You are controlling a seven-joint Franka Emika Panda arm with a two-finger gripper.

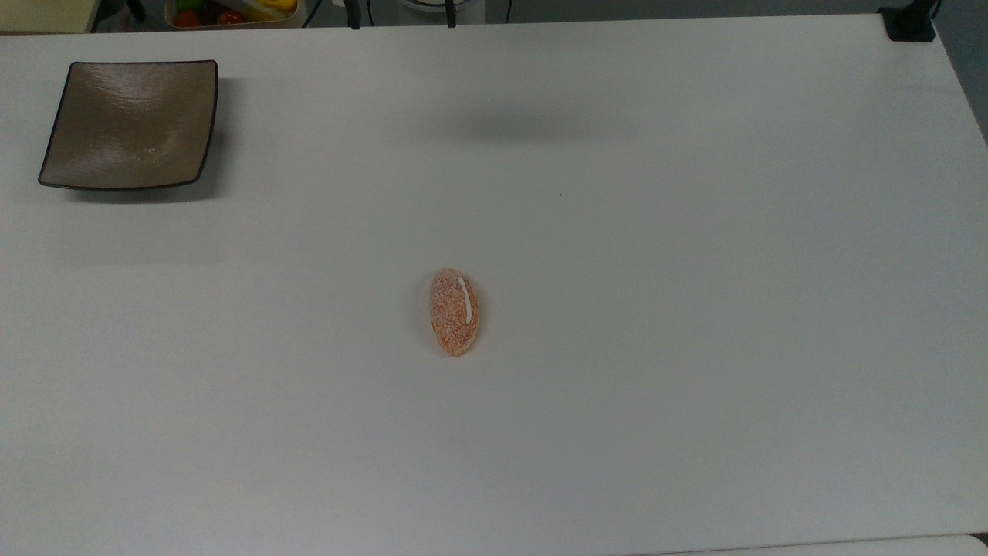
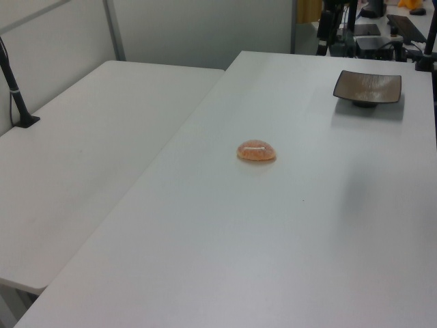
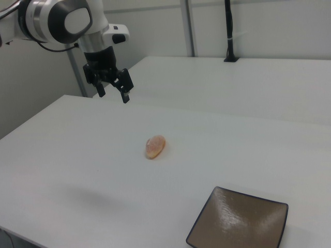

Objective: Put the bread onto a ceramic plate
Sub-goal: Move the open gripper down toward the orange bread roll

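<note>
The bread [image 1: 455, 311], a small oval orange-brown roll with a white stripe, lies on the white table near its middle; it also appears as the bread [image 2: 257, 152] and the bread [image 3: 155, 146]. The ceramic plate [image 1: 131, 123], square, glossy brown-grey with a dark rim, sits bare at the top view's upper left, also seen as the plate [image 2: 367, 87] and the plate [image 3: 239, 221]. My gripper [image 3: 113, 90] hangs open high above the table in the right view, up and to the left of the bread, holding nothing.
A second white table [image 2: 89, 150] adjoins on the left view's left. Black posts [image 3: 229, 31] and a clamp [image 1: 911, 23] stand at table edges. A tray of colourful items [image 1: 231, 11] lies beyond the top view's upper edge.
</note>
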